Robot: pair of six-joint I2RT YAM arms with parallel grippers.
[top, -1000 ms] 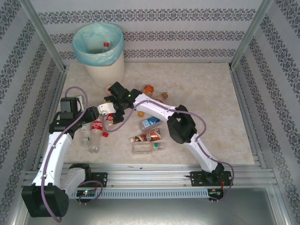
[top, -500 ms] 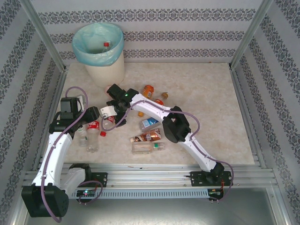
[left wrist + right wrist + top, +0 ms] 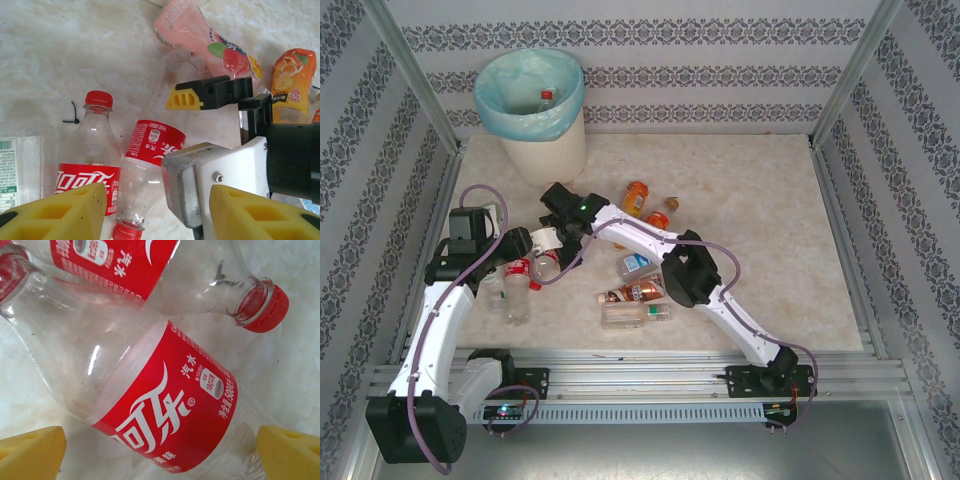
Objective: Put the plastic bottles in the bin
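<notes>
Straddling a clear red-labelled bottle that lies on its side, the right gripper has its jaws spread wide with nothing clamped, one yellow pad in each lower corner of its wrist view. That stance looks chosen to take the bottle across its body, where the label gives a broad surface to squeeze. A second red-labelled bottle lies touching it along the top of that frame, cap to the right, so a pick may nudge the neighbour. In the overhead view the right gripper sits left of centre, just beside the left gripper, whose jaws stand about half apart above the same pair and, as far as I can judge, grip nothing. The bin stands at the upper left, apart from the pile, with one red-capped bottle inside. Whether the right pads touch the table is cut off at the frame's bottom edge, and in the left wrist view the right arm's finger hides part of the pink bottle
</notes>
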